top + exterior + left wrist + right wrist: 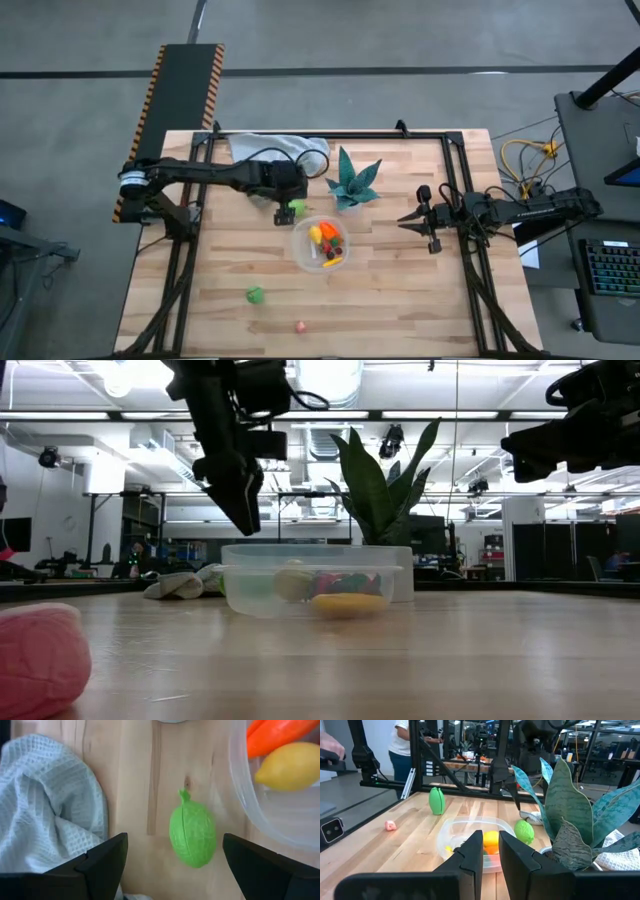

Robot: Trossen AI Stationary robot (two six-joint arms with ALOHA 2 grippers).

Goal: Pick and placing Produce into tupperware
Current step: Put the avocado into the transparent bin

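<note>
Green, ribbed and probably hollow plastic, the lime (192,836) lies on the counter (400,300) just beside the tupperware (303,245), between the left gripper (172,865) fingers, spread wide. Likely light, stiff and slick: pinch across its belly. The right gripper (490,851) waits apart, fingers near together.

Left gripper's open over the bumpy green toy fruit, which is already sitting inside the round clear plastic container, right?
Not inside. The bumpy green toy fruit lies on the wooden table, just outside the round clear plastic container, as the left wrist view shows. The left gripper is indeed open over it.
</note>
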